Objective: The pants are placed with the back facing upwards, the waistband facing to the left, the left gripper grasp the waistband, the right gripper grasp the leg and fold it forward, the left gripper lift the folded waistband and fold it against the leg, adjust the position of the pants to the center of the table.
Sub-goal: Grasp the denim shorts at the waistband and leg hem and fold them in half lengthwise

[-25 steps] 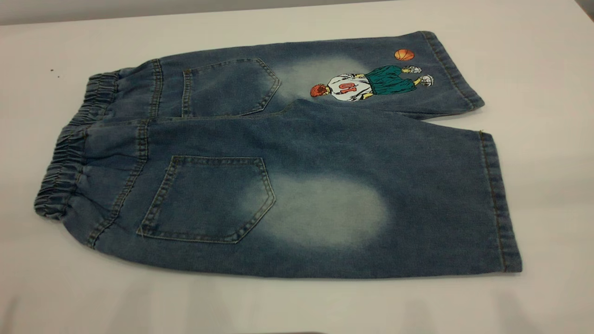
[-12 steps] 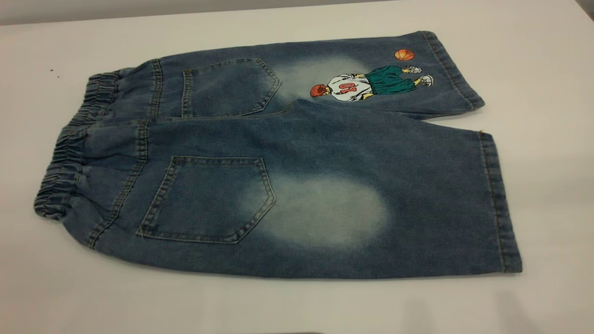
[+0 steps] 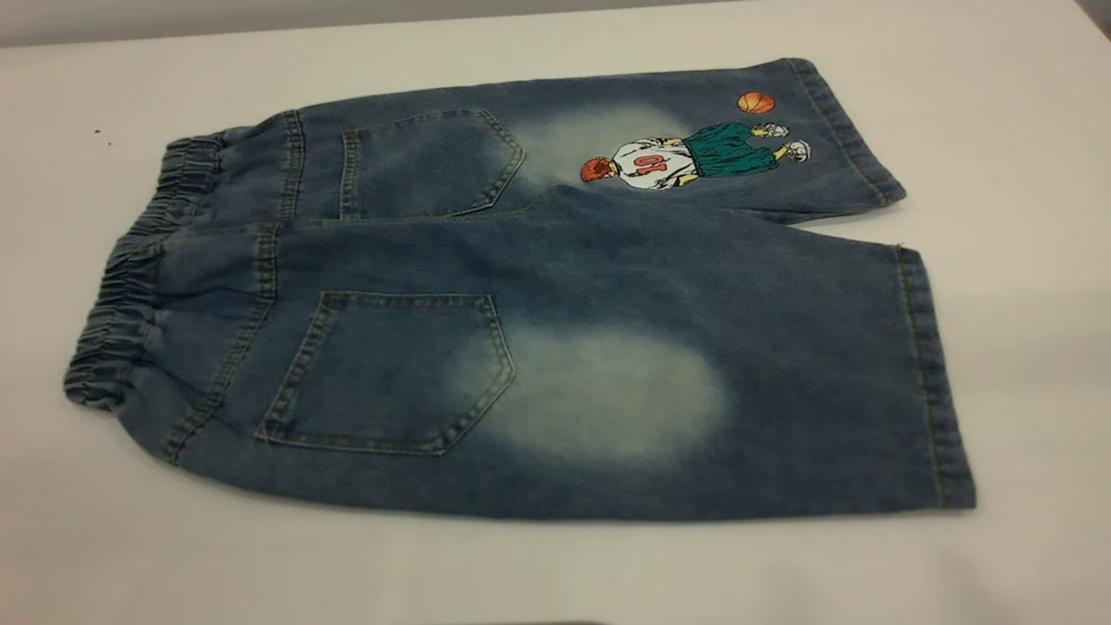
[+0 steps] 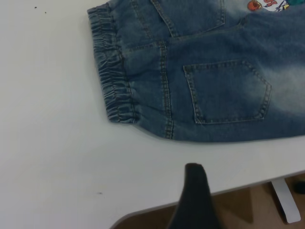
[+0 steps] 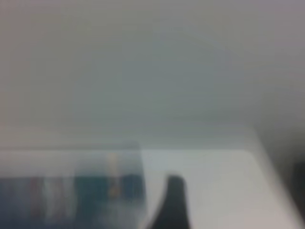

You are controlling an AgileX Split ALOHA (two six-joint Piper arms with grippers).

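The pants [image 3: 521, 295] lie flat on the white table [image 3: 998, 130] with the back side up, so both back patch pockets are visible. The waistband [image 3: 130, 278], gathered and dark, is at the left end, and the two stitched hems are at the right end. The leg [image 3: 694, 382] with the pale faded oval lies at the near side, and it overlaps a little the far leg, which carries the basketball player print [image 3: 694, 156] with an orange ball beside it. No arm appears in the exterior view. In the left wrist view the left gripper [image 4: 194, 200] shows only as one dark finger over the table edge, well apart from the waistband [image 4: 112, 71] and touching nothing; I cannot tell how its jaws stand. In the right wrist view the right gripper [image 5: 171, 202] is only a dark blurred shape, with a strip of denim [image 5: 71, 200] beside it, and the state of its jaws cannot be told either.
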